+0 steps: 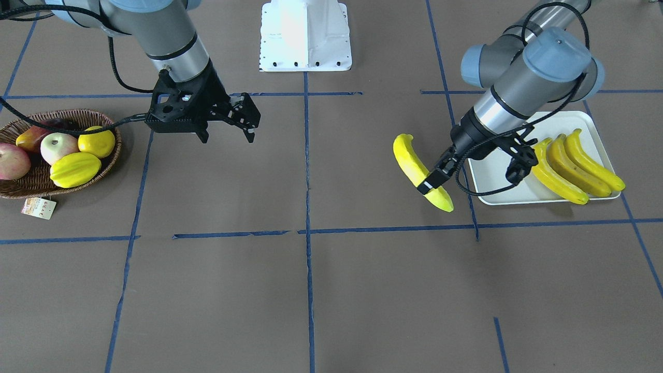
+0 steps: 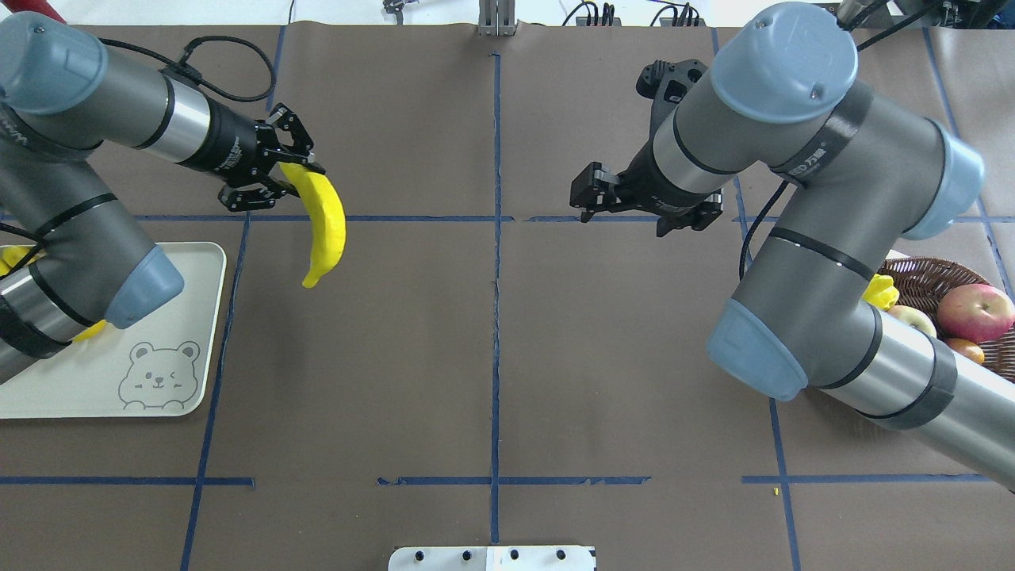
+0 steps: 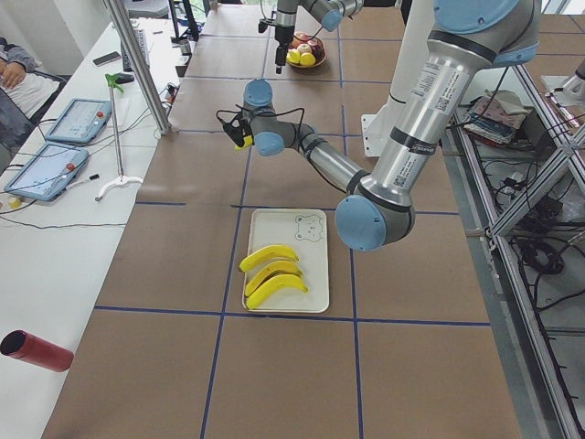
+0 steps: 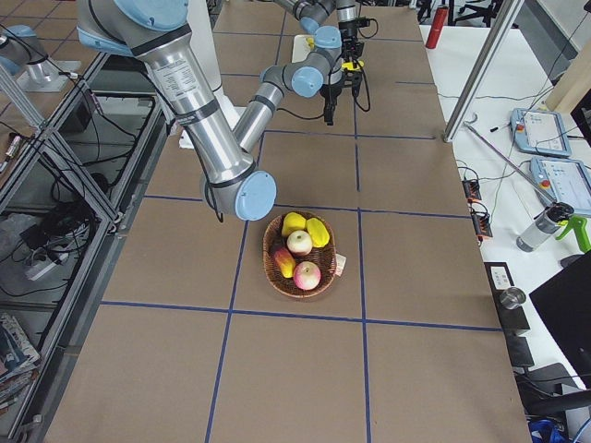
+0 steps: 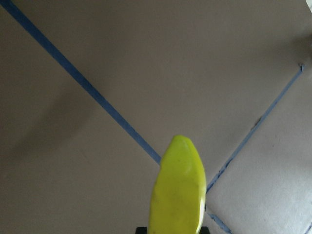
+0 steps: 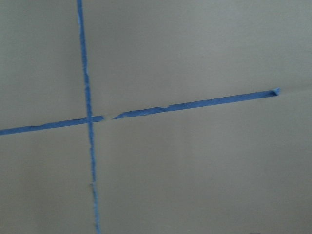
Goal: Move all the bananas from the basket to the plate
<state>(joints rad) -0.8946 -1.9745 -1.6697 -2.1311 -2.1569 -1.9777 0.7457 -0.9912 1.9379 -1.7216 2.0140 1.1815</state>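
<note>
At right, the left gripper (image 1: 431, 182) clamps a banana (image 1: 409, 158) near the plate (image 1: 497, 178), its three bananas (image 1: 575, 168) mostly arm-hidden overhead; right gripper (image 1: 227, 137) gapes empty.

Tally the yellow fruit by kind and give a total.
Bananas: 4, three on the plate, one in the left gripper
Lemon: 1, in the basket
Starfruit: 1, in the basket
Total: 6

brown table top (image 1: 331, 290), blue tape grid (image 1: 307, 155); white side bench (image 3: 55, 247) with tablets (image 3: 80, 121), metal post (image 3: 137, 64).
</note>
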